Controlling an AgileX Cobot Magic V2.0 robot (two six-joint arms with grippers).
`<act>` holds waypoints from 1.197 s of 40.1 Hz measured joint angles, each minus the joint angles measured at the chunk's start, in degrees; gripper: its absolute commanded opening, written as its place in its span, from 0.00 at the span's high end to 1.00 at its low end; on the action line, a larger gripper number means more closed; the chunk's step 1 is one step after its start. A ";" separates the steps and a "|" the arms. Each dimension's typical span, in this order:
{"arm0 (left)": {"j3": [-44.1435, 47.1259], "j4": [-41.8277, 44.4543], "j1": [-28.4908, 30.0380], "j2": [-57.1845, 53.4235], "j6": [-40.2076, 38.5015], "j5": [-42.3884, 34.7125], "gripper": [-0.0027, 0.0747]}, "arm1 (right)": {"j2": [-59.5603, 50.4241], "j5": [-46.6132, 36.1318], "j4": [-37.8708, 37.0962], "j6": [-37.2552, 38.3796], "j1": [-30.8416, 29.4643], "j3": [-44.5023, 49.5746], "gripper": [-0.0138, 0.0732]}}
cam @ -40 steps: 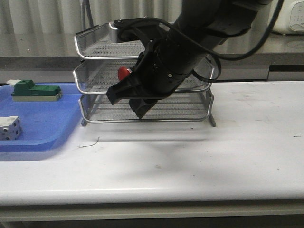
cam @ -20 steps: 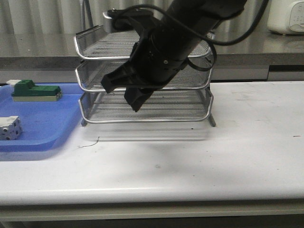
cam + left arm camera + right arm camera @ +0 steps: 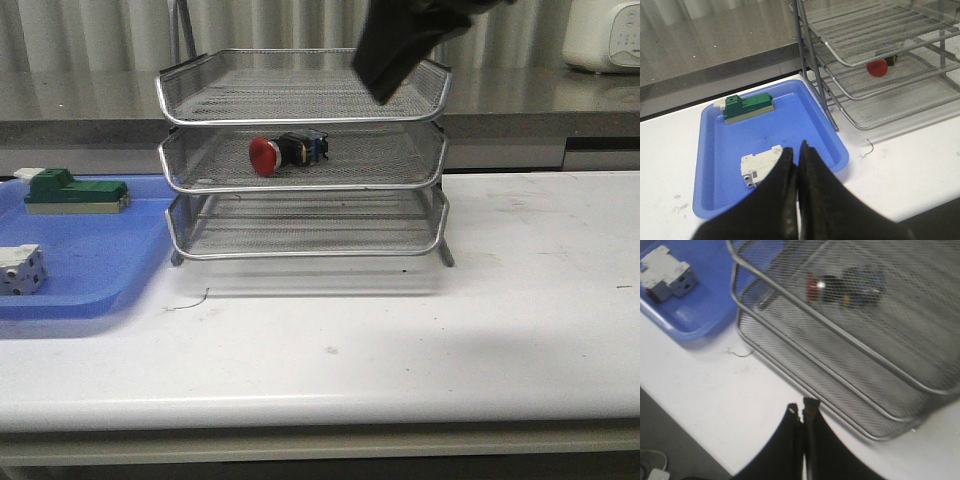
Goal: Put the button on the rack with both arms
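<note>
The button (image 3: 283, 152) lies on its side in the middle tier of the silver wire rack (image 3: 300, 119), its red head toward the left. My right gripper (image 3: 379, 88) hangs shut and empty above the rack's top tier at the right, well clear of the button. In the right wrist view the gripper (image 3: 802, 409) is shut over the white table in front of the rack (image 3: 840, 336), with the button (image 3: 842, 286) blurred behind the mesh. My left gripper (image 3: 795, 150) is shut and empty above the blue tray (image 3: 720, 150), far from the button (image 3: 878, 67) and the rack (image 3: 900, 82).
On the left stands a blue tray (image 3: 90, 270). It holds a green-and-white block (image 3: 75, 190) and a white cube (image 3: 20, 268). The left wrist view shows the same green block (image 3: 747, 105) and white piece (image 3: 757, 162). A grey counter runs behind the rack.
My right arm has lifted up and back from the rack's middle tier to above the top tier. The button, hidden behind the arm half a second ago, now shows lying free.
</note>
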 measured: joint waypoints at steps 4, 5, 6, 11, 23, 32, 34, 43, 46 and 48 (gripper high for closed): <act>0.00 0.00 0.00 0.00 0.00 0.00 0.99 | -6.98 -1.29 0.00 0.27 -5.09 6.12 0.91; 0.00 0.00 0.00 0.00 0.00 0.00 0.99 | -8.88 -1.45 0.00 0.26 -6.59 7.80 0.91; 0.00 0.00 0.00 0.00 0.00 0.00 0.99 | -10.29 -1.56 0.00 0.30 -8.09 9.03 0.91; 0.00 0.00 0.00 0.00 0.00 0.00 0.99 | -19.03 -1.92 0.00 0.52 -14.60 16.14 0.91; 0.00 0.00 0.00 0.00 0.00 0.00 0.99 | -41.64 -3.86 0.00 0.52 -22.50 32.13 0.91; 0.00 0.00 0.00 0.00 0.00 0.00 0.99 | -59.81 -3.97 0.14 0.52 -22.57 43.01 0.91; 0.00 0.00 0.00 0.00 0.00 0.00 0.99 | -62.53 -3.97 0.14 0.52 -22.57 44.85 0.91; 0.00 0.00 0.00 0.00 0.00 0.00 0.99 | -71.16 -3.97 0.24 0.52 -22.57 47.98 0.91; 0.00 0.00 0.00 0.00 0.00 0.00 0.99 | -71.76 -4.06 0.28 0.52 -22.57 47.98 0.91; 0.00 0.00 0.00 0.00 0.00 0.00 0.99 | -71.76 -4.06 0.27 0.52 -22.57 47.98 0.91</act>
